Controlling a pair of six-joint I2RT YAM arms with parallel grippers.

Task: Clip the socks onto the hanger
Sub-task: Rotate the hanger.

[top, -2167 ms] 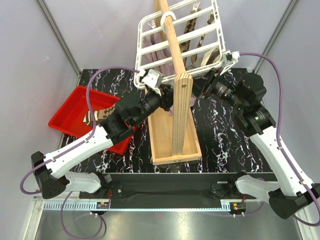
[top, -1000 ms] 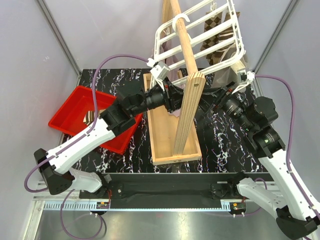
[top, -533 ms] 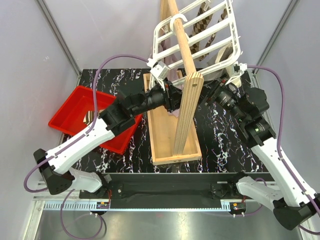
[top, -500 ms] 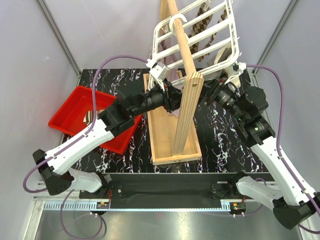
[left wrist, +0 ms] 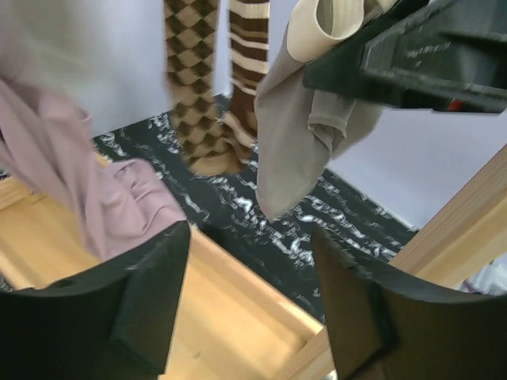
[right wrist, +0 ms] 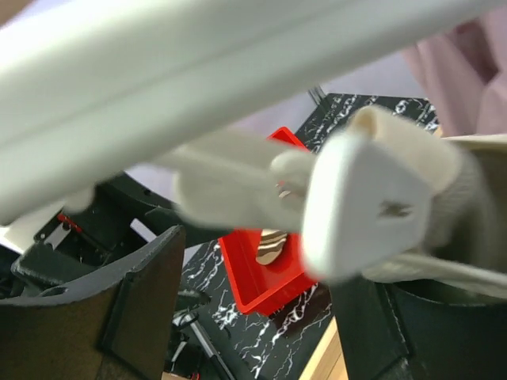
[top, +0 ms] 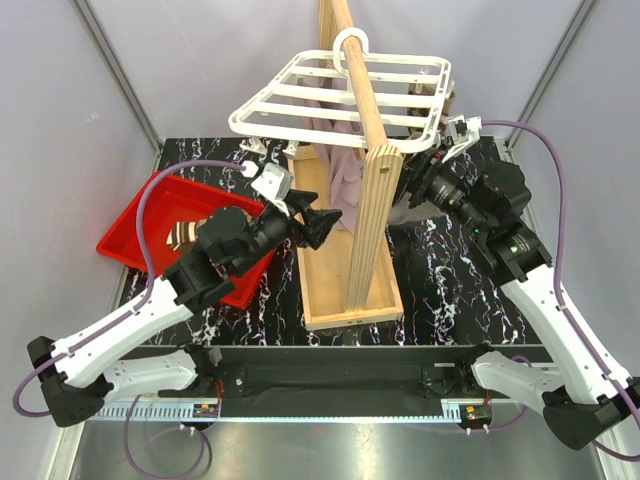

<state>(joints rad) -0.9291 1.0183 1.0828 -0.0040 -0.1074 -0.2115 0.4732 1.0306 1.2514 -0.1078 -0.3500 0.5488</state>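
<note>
The white hanger (top: 340,102) hangs about level by its hook on the wooden pole (top: 372,200). Under it dangle socks: a mauve one (left wrist: 87,186), a checkered one (left wrist: 194,103), a striped one (left wrist: 249,71) and a grey-beige one (left wrist: 305,134). My left gripper (top: 322,226) is open and empty, low beside the mauve sock (top: 335,172), apart from the hanger. My right gripper (top: 420,186) is open under the hanger's right edge, with a white clip peg (right wrist: 372,198) and a beige sock (right wrist: 471,202) blurred right in front of its fingers (right wrist: 135,309). Another striped sock (top: 181,238) lies in the red tray.
The red tray (top: 135,232) sits at the left of the black marbled table (top: 450,290). The pole stands in a long wooden base (top: 335,290) at the centre. Grey walls close in on both sides. My right arm (left wrist: 428,55) shows black at the top right of the left wrist view.
The hanger swung from a steep tilt to about level. My left gripper opened and drew back down and left, away from the hanger's corner. The right gripper stayed at the right edge.
</note>
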